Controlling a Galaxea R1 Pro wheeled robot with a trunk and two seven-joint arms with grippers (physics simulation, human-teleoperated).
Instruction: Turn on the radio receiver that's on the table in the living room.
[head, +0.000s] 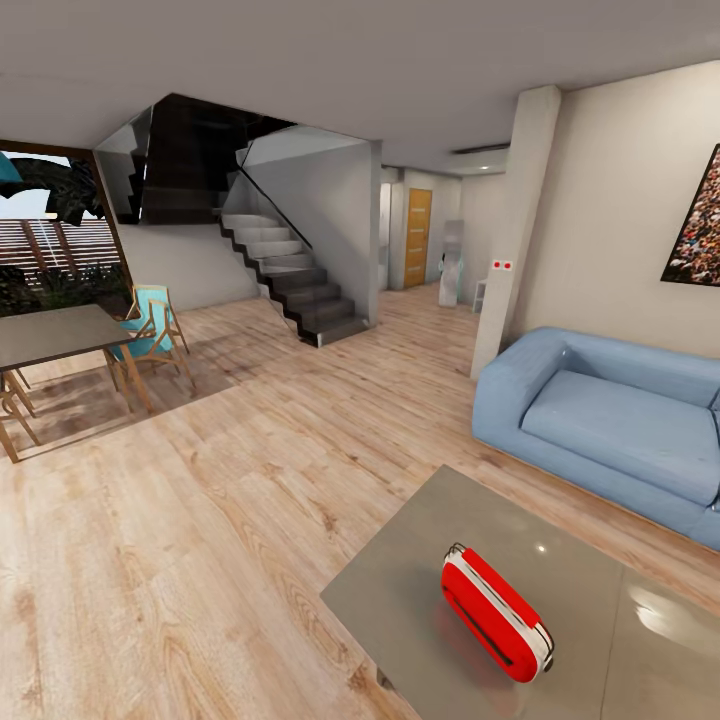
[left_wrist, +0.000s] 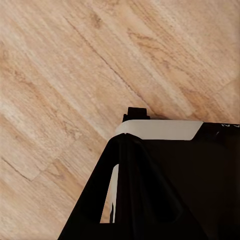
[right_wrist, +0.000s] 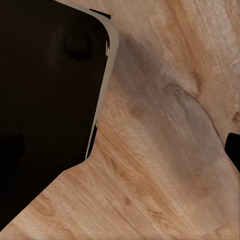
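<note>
A wide living room with a plank floor spreads before the robot, a blue sofa along the far side of the low grey bench and a dark staircase well beyond it toward the back of the room. A dining table with wooden chairs stands far from the bench, by the window. On the bench, near the edge that faces the robot, sits the red radio receiver, tilted on its long side with a white band along its length; whether it is switched on cannot be read from here. Both wrist cameras look down at floorboards past dark parts of the robot's own body, and the state of either hand, released or clenched, cannot be told. Judged from this, the robot is at the approach stage, close to the bench but with no arm over it; pressing the radio's switch calls for closing in and bringing a hand over the bench to the receiver.
</note>
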